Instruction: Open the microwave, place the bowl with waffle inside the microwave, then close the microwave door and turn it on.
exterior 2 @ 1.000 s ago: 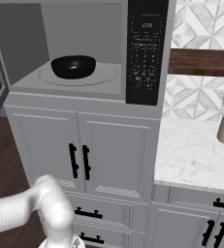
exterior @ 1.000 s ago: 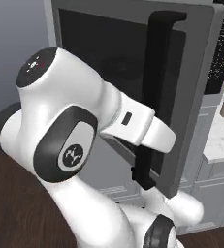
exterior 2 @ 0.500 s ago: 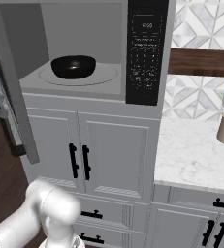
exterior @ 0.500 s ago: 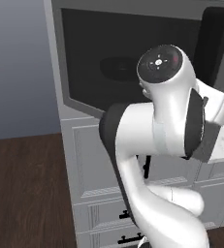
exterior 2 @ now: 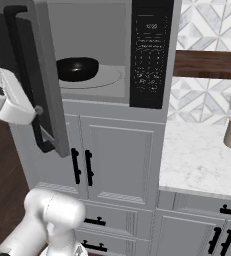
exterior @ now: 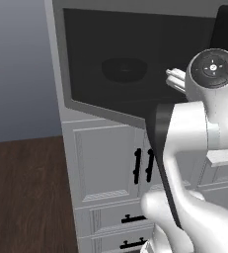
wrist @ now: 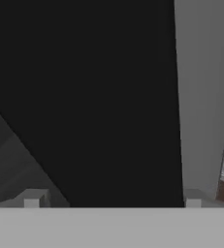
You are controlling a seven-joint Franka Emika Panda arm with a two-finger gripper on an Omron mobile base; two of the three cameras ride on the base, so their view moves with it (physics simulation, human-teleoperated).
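You're looking at the microwave (exterior 2: 112,55) with its grey cavity exposed and the black keypad panel (exterior 2: 149,55) with white markings on its right side. The microwave door (exterior 2: 29,75) stands partly swung out on the left — a wide grey frame around a big dark tinted window, with the long black bar handle (exterior 2: 17,65) running down its outer face. In the left base view you see the same door (exterior: 135,64) from outside, and the bowl reads as a dim shape through the tinted glass.

The bowl (exterior 2: 77,68) sits inside the cavity on the round glass turntable (exterior 2: 99,76), toward its left part. It is small, round and glossy black, much narrower than the turntable. You cannot make out the waffle from here.

The gripper (wrist: 112,198) faces the dark window from close up, its two tips spread wide with nothing between them. In the right base view the white hand (exterior 2: 7,100) is just beside the door's outer face, near the handle — whether it touches, you cannot tell.
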